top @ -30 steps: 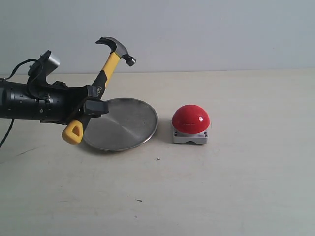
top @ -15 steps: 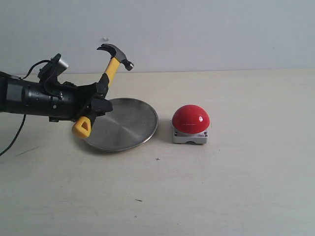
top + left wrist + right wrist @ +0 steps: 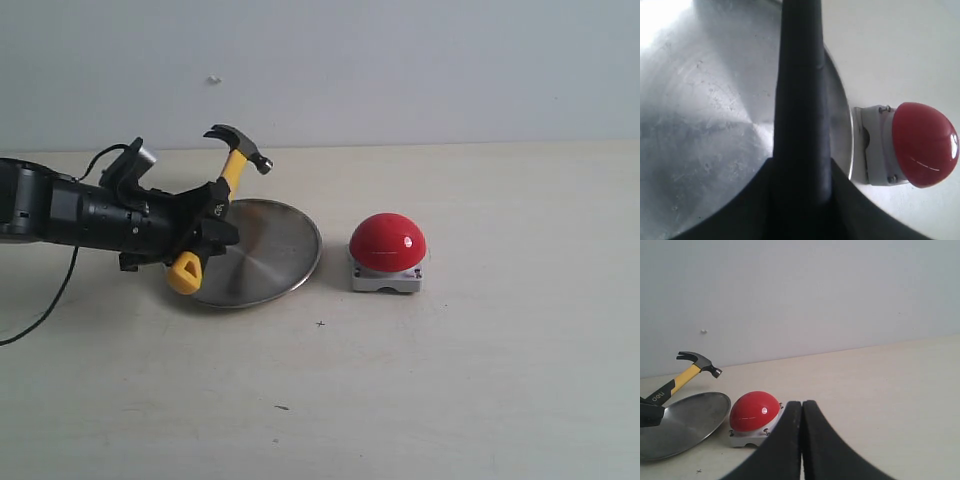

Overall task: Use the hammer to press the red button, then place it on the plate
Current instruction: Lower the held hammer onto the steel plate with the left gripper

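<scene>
1. Exterior view: the left gripper is clamped on the handle of the hammer. The hammer tilts head-up over the left edge of the plate. The red button sits near the plate's right rim.
2. Left wrist view: the hammer's black grip crosses above the plate.
3. Right wrist view: the right gripper has its fingers pressed together, holding nothing.
</scene>
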Motion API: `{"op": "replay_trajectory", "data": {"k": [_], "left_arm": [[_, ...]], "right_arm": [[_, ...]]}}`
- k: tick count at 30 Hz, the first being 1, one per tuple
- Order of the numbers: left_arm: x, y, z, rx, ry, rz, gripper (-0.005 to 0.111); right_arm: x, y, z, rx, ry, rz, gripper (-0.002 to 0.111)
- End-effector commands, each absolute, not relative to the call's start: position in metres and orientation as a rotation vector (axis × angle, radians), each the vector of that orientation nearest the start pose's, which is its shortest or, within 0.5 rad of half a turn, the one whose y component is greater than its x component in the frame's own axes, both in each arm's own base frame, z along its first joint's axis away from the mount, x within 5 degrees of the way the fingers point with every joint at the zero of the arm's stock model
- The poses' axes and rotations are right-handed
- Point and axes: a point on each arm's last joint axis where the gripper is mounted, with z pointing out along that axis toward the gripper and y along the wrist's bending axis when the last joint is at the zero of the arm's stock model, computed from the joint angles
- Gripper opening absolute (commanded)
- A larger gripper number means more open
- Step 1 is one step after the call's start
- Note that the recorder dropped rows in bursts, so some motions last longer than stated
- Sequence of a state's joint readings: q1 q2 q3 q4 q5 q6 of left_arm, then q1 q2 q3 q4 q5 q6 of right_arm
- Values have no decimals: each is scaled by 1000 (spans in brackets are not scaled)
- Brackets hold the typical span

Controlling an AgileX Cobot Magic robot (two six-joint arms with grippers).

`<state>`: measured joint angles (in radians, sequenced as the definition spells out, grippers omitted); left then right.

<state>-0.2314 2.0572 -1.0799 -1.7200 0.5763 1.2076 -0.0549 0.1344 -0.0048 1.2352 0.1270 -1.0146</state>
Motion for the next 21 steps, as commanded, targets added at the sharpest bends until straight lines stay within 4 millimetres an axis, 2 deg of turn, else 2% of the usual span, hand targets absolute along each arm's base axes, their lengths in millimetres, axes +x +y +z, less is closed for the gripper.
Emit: {"op": "replay_trajectory", "data": {"k": [1,5,14,21], "left_arm": [[376,-142,129,-70,2402,-1104,0],[376,-142,128,-104,2411,-1106,0],[370,-159,125,-102,2445,-1070,0],[369,-160,123,-129,2456,-1085,0]], "right_arm": [[67,7,201,129,1654,210,0],[67,7,201,129,1654,210,0],[67,7,201,129,1654,210,0],[67,7,201,129,1654,210,0]]}}
